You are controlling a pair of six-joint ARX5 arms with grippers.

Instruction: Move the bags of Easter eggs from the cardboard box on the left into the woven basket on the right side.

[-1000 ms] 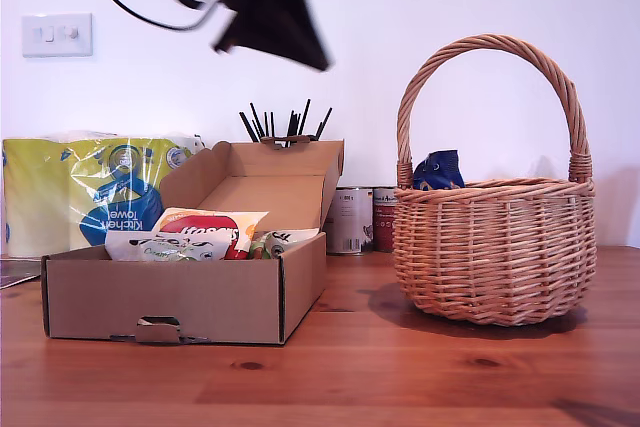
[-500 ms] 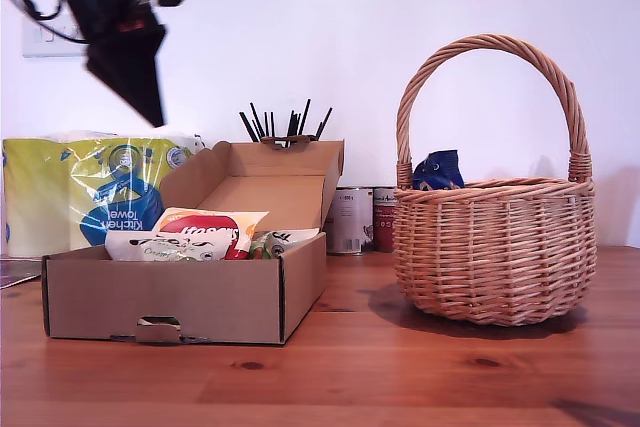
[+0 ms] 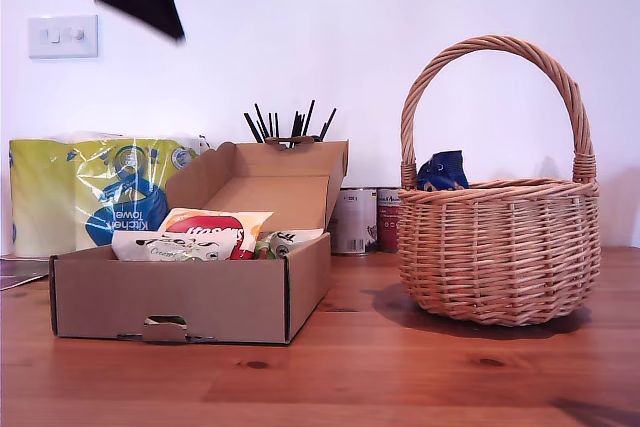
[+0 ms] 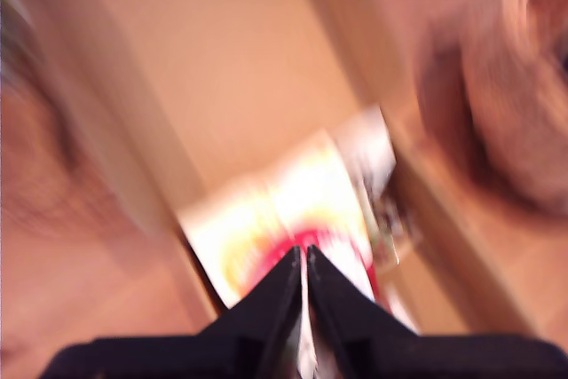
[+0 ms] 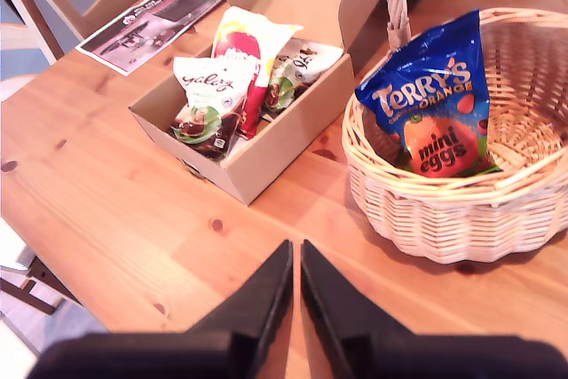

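Shallow brown corrugated cardboard box (image 3: pixel 180 297) on the wooden desk (image 3: pixel 340 377) at about 8 o'clock in the exterior view, flap lid hinged up at the back, tab slot low in the front wall. Inside, three crinkly pouches packed side by side: a white bag (image 5: pixel 202 99), a cream-yellow bag with a red logo (image 3: pixel 210 225) and a cream bag with green-brown print (image 5: pixel 297 68).

Round tan woven basket (image 3: pixel 500 247) at about 3 o'clock in that view, tight wicker weave, tall arched twisted handle. Within it, one glossy dark blue bag with orange lettering (image 5: pixel 435 104), leaning upright against the wall, its top showing above the rim.

Behind the box, a yellow-green kitchen towel pack (image 3: pixel 95 192) in shiny film; between box and basket, two tins (image 3: pixel 362 219) against the wall.

My first gripper (image 4: pixel 304 259) above the box, view heavily blurred, dark fingers nearly together with only a thin gap, nothing between them, pointing at the red-logo bag. My second gripper (image 5: pixel 295 259) high over bare desk, near both box and basket, fingers (image 5: pixel 266 295) close together, pinching nothing.
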